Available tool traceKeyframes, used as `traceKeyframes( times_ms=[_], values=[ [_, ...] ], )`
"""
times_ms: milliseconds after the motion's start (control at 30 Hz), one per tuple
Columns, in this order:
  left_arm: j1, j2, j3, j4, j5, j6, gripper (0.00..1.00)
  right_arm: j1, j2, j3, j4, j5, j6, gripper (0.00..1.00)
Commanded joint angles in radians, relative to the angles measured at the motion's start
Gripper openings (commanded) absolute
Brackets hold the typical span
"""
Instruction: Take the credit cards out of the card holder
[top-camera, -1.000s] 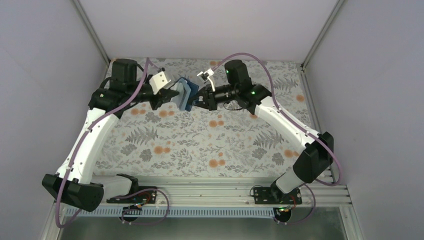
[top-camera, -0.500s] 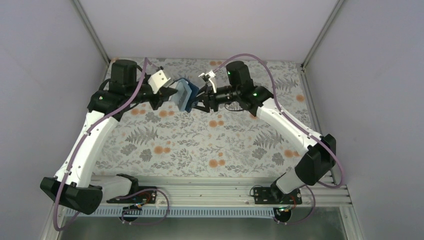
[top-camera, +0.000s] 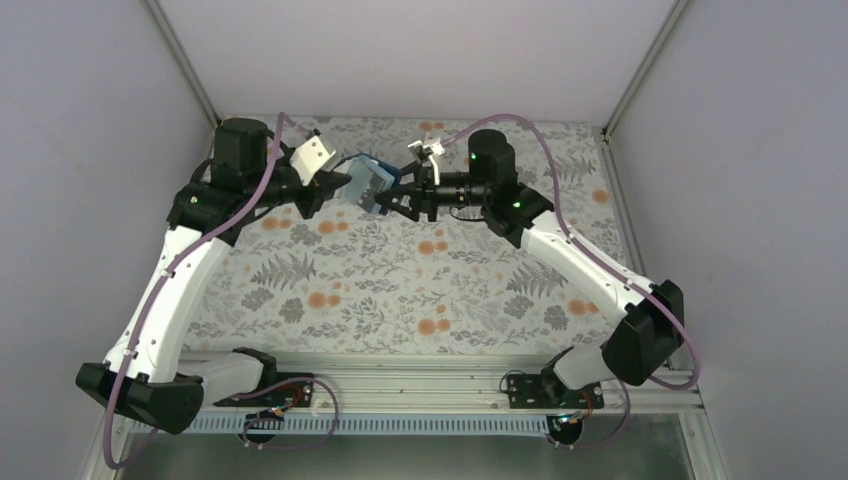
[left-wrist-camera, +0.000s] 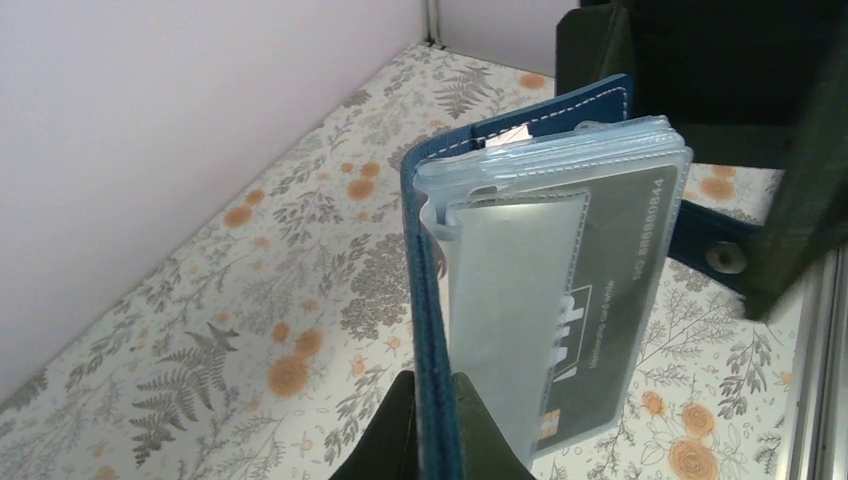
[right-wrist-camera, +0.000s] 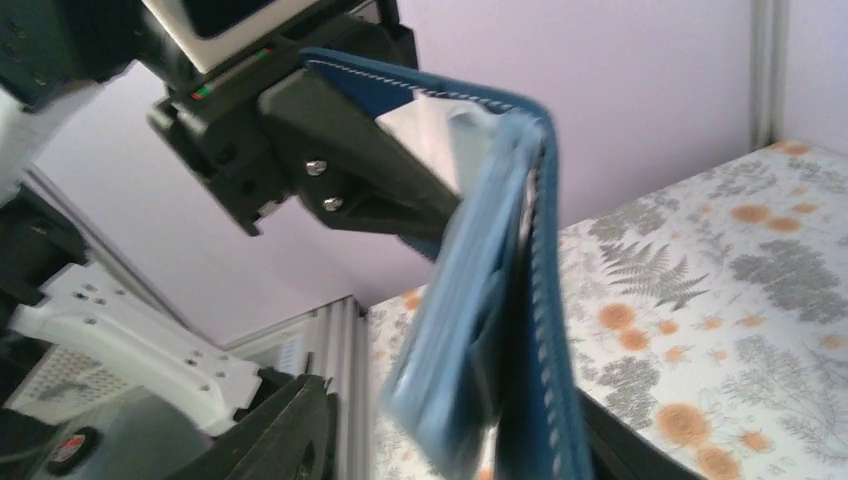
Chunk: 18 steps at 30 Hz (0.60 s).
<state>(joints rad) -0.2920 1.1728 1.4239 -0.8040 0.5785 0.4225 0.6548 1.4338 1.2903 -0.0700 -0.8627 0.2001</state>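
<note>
The navy card holder (top-camera: 372, 183) hangs in the air between both grippers at the far middle of the table. My left gripper (left-wrist-camera: 433, 425) is shut on its navy cover (left-wrist-camera: 422, 270), which stands on edge. Clear pockets fan out to the right, and a dark grey card (left-wrist-camera: 605, 290) with pale marks shows inside one. My right gripper (right-wrist-camera: 450, 440) is open, its fingers (right-wrist-camera: 275, 430) spread on both sides of the holder's light blue pockets (right-wrist-camera: 470, 320). The blue-teal and red cards are hidden.
The floral table cloth (top-camera: 400, 290) lies below the arms. Pale walls (top-camera: 90, 120) close in on the left, back and right. A metal rail (top-camera: 440, 385) runs along the near edge by the arm bases.
Both grippers and the holder have risen a little. The right gripper has opened, with its fingers now around the holder's free edge.
</note>
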Motion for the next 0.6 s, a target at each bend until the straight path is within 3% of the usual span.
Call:
traceKeyframes(
  times_ms=[0, 100, 133, 267, 367, 400, 500, 567],
  values=[
    [0.006, -0.013, 0.032, -0.004, 0.071, -0.020, 0.02, 0.009, 0.039, 0.008, 0.113, 0.071, 0.089, 0.43],
    [0.017, -0.018, 0.036, -0.010, 0.089, -0.019, 0.02, 0.009, 0.038, 0.012, 0.117, 0.070, 0.088, 0.11],
    [0.023, -0.020, 0.036, -0.011, 0.097, -0.022, 0.02, 0.009, 0.034, 0.008, 0.113, 0.072, 0.085, 0.05],
    [0.054, -0.034, 0.032, 0.002, 0.091, -0.040, 0.06, -0.008, 0.013, 0.002, 0.034, 0.157, 0.081, 0.04],
    [0.060, -0.032, 0.020, 0.022, -0.058, -0.048, 0.69, -0.031, 0.039, 0.062, -0.199, 0.400, 0.105, 0.04],
    [0.060, -0.031, 0.014, 0.029, -0.113, -0.043, 0.78, -0.034, 0.058, 0.091, -0.283, 0.515, 0.116, 0.04],
    [0.060, -0.027, -0.008, 0.039, -0.189, -0.013, 0.78, -0.033, 0.118, 0.170, -0.493, 0.917, 0.145, 0.04],
    [0.058, -0.018, -0.024, 0.034, -0.158, 0.003, 0.76, -0.029, 0.159, 0.197, -0.563, 1.074, 0.157, 0.04]
  ],
)
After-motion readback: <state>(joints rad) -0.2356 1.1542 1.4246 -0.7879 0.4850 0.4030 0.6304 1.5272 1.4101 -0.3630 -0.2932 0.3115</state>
